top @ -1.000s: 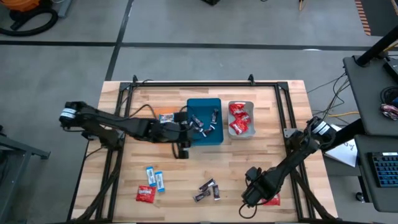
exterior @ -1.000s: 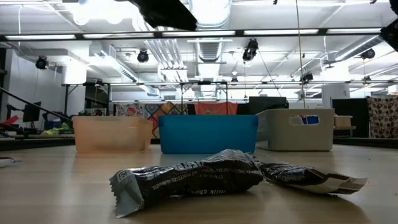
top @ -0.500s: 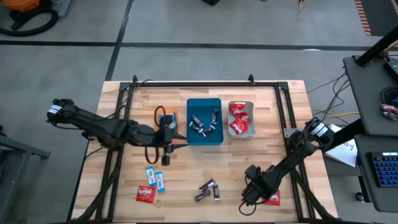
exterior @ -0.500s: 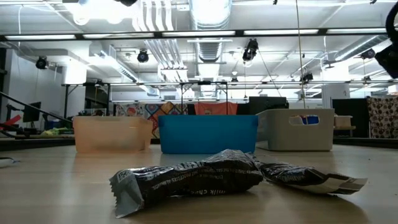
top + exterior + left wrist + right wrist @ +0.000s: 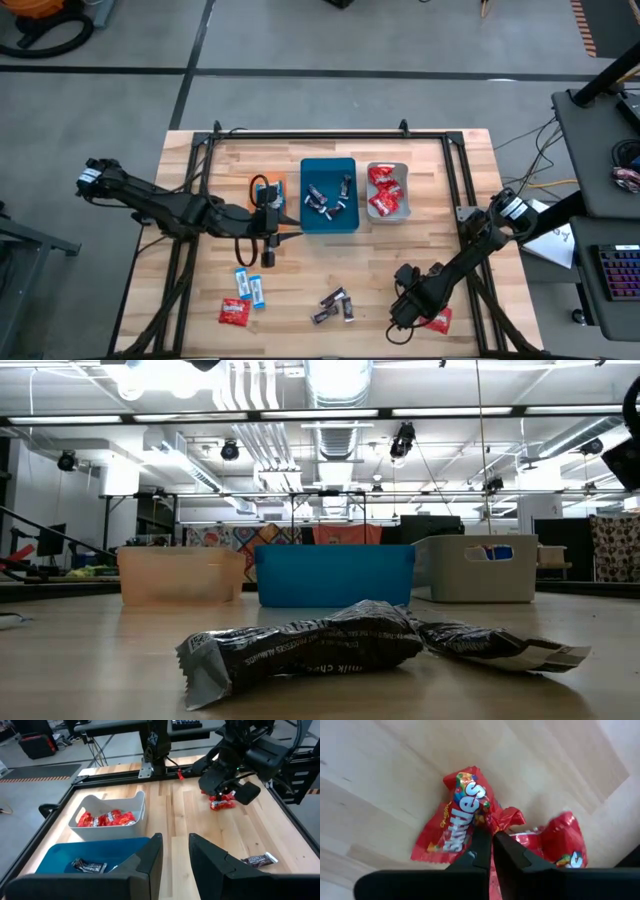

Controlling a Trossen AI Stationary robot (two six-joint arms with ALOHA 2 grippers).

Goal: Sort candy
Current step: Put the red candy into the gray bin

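Two red candies lie side by side at the table's near right. My right gripper stands over them, shut on the left one; the high view shows that gripper above the red wrappers. My left gripper hovers by the near left corner of the teal tray, its fingers a little apart with nothing between them. Dark candies, blue-and-white candies and a red candy lie loose on the near part of the table. My right gripper pinches the crumpled end of the left red candy's wrapper between its two fingers, where it meets the neighbouring packet. The fingers come from above, pointing down. Both packets lie flat on the table.
An orange tray, the teal tray with dark candies and a grey tray with red candies stand in a row at mid-table. A black frame runs along the table's edges. In the low view a dark candy lies close in front.
My left gripper has drawn back from over the teal tray toward the table's left and near edges, then held still. My right arm has stayed over the red candies, which have not moved.
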